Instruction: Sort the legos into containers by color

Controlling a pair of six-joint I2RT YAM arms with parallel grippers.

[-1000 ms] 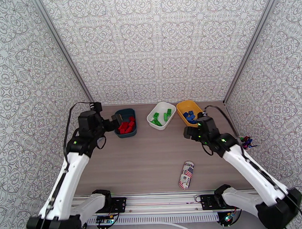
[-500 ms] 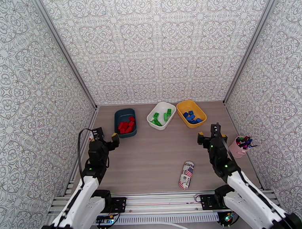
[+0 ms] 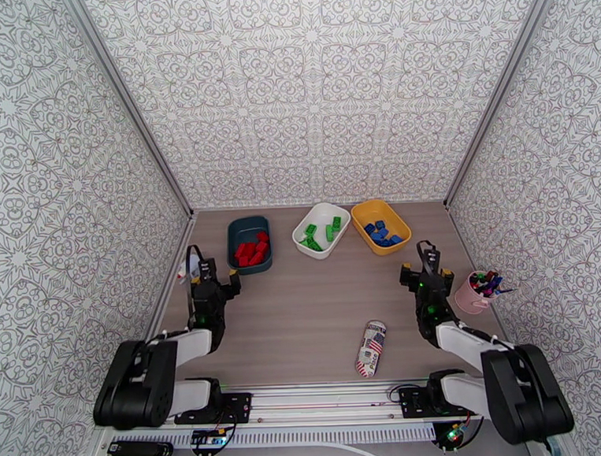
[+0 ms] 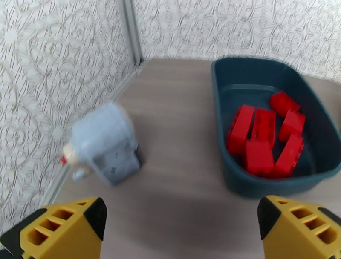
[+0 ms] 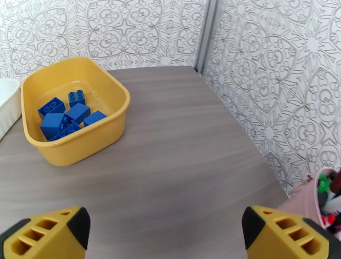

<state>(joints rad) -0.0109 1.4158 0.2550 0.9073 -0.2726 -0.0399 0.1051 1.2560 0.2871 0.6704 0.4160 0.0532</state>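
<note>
Both arms have drawn back from the bins and now sit folded with their grippers over the middle of the counter (image 3: 303,311). A second ago the left one reached over the teal bin (image 3: 247,221) and the right one hung by the yellow bin (image 3: 361,207).

Sorting looks finished, as far as can be seen. The red legos (image 3: 252,252) lie in the teal bin, the green legos (image 3: 310,242) in the white bin (image 3: 322,206), and the blue legos (image 3: 379,234) in the yellow bin. No loose brick shows on the counter. The glasses case lies near the front, and the pink cup (image 3: 468,294) stands at the right wall. Nothing seems left but parking the arms.

The left fingers (image 4: 68,221) are spread wide, empty and touching nothing, aimed at bare counter just short of the teal bin. The right fingers (image 5: 47,232) are equally wide and empty, facing the yellow bin from well back, with the cup just to their right.
</note>
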